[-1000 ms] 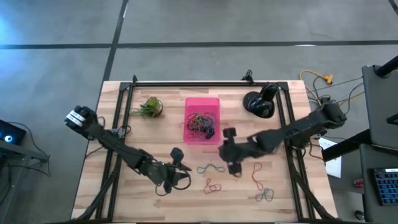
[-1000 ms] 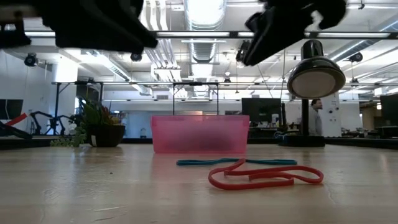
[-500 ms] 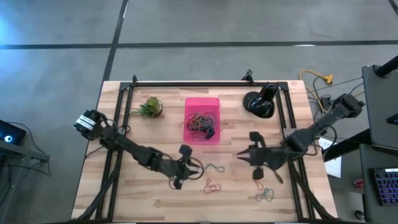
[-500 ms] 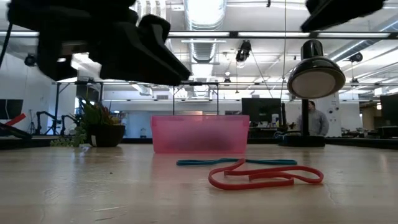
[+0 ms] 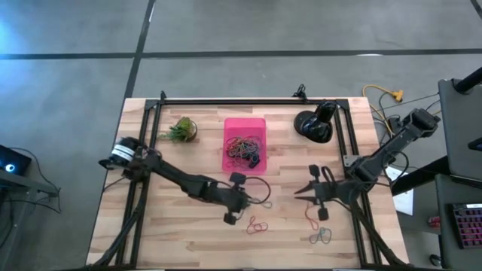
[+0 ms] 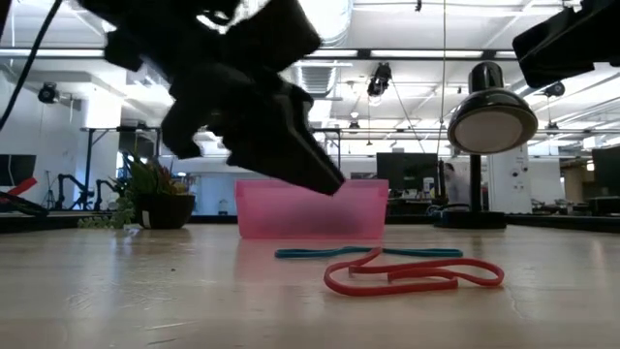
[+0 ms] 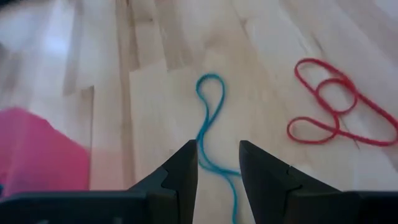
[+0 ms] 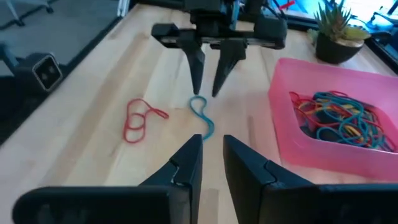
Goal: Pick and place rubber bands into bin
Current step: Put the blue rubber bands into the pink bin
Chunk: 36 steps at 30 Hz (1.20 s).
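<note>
The pink bin (image 5: 245, 124) holds a heap of coloured rubber bands (image 8: 339, 115). Loose bands lie on the wood nearer the table's near edge: a blue one (image 7: 209, 115), a red one (image 5: 257, 224), another red one (image 5: 311, 214) and a grey-green one (image 5: 322, 235). My left gripper (image 5: 252, 199) is open and hovers low over the blue band (image 8: 202, 118), fingers pointing down on either side of its line, as the left wrist view (image 7: 217, 165) shows. My right gripper (image 5: 301, 190) is open, empty, and sits right of the blue band.
A small potted plant (image 5: 181, 129) stands left of the bin, and a black round lamp (image 5: 315, 124) stands right of it. Black rails run along the table's left, right and far sides. Bare wood lies between the two grippers and along the near edge.
My left gripper has travelled toward the table's right and come down over the blue band, staying open. My right gripper has drawn back from beside the bin toward the table's right edge. The bands on the table have not moved.
</note>
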Motion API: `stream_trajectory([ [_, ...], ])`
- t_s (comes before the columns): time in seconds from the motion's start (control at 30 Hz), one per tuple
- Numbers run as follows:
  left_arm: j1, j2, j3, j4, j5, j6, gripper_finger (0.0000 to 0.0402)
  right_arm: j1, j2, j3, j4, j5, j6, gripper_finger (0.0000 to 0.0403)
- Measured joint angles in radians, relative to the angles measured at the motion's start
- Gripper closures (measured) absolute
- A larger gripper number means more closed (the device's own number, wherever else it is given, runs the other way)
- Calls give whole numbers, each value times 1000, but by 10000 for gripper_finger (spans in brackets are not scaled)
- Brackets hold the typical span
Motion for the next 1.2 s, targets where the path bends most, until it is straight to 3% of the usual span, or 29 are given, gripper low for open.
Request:
stream_trajectory([
  [0.2, 7, 59, 70, -99, 11, -61, 299, 20, 3, 0, 25, 0, 12, 346],
  [0.43, 35, 93, 77, -104, 104, -140, 299, 33, 16, 1, 49, -1, 14, 346],
  [0.83, 47, 144, 77, -92, 142, -164, 301, 35, 17, 1, 50, -1, 14, 346],
  [0.93, 47, 144, 78, -121, 119, -167, 322, 35, 17, 1, 50, -1, 19, 346],
  [1.07, 50, 142, 79, -153, 115, -167, 384, 35, 17, 1, 48, -1, 21, 346],
  [1.2, 50, 141, 78, -158, 84, -163, 396, 35, 18, 1, 48, -1, 32, 346],
])
